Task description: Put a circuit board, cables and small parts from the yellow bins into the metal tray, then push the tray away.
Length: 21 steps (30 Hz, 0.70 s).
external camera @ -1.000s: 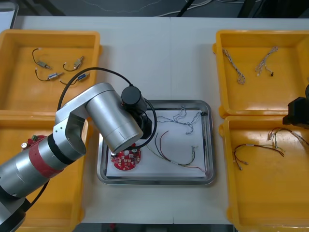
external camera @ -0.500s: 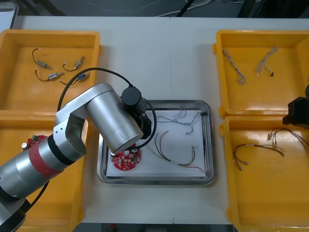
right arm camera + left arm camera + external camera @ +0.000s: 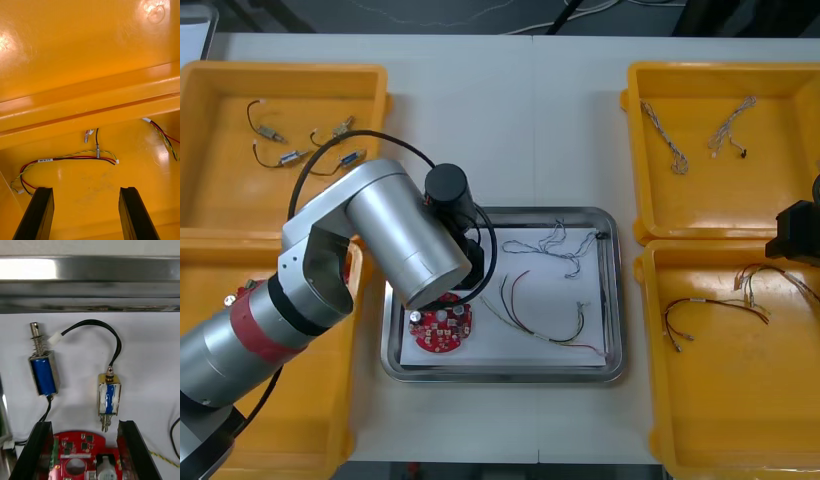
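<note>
Left arm (image 3: 395, 235) shifted back, hiding tray (image 3: 617, 300) corner; left fingers (image 3: 37, 453), right fingers (image 3: 35, 213) both apart.

Bright, even light falls from overhead; glare streaks the metal tray (image 3: 30, 269) and spots the yellow bin (image 3: 90, 45).

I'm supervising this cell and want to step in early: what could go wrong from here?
1. The open left gripper sits close over the board, two small parts just beyond its fingertips; a sideways move could knock any of them.
2. One part's black lead loops loosely; a finger might snag it.
3. Cables lie loose near the tray's rim; pushing might spill them.
The right gripper waits open over a bin.
</note>
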{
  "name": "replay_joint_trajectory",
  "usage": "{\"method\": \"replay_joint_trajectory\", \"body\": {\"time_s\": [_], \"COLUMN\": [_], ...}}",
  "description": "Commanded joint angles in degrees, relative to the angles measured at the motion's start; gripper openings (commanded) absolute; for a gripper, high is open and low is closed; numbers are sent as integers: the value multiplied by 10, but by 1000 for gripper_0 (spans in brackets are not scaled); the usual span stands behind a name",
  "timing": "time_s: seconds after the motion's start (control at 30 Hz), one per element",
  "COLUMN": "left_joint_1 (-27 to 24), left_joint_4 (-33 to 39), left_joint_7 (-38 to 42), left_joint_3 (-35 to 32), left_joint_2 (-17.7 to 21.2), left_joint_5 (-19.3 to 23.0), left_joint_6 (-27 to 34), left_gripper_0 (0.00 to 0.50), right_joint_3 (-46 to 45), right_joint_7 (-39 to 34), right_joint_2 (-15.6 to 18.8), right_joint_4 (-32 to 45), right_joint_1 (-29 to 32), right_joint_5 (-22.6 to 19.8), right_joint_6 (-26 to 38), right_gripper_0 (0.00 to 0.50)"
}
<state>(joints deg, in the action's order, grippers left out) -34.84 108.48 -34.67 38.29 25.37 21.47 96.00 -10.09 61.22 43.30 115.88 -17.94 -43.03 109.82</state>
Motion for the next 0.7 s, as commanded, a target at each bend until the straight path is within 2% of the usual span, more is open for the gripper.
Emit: {"method": "replay_joint_trajectory", "body": {"time_s": [0.03, 0.27, 0.43, 0.7], "left_joint_1": [0, -21, -22, -16], "left_joint_4": [56, 101, 138, 184], "left_joint_7": [-21, -44, -45, -50], "left_joint_3": [-59, -137, -178, -230], "left_joint_2": [-8, 17, 50, 143], "left_joint_5": [38, 118, 160, 246], "left_joint_6": [53, 140, 140, 140], "left_gripper_0": [500, 500, 500, 500], "right_joint_3": [-19, -19, -19, -19], "right_joint_7": [-20, -20, -20, -20], "right_joint_2": [24, 24, 24, 24], "right_joint_4": [15, 15, 15, 15], "right_joint_1": [4, 4, 4, 4], "right_joint_5": [4, 4, 4, 4], "right_joint_6": [2, 2, 2, 2], "right_gripper_0": [500, 500, 500, 500]}}
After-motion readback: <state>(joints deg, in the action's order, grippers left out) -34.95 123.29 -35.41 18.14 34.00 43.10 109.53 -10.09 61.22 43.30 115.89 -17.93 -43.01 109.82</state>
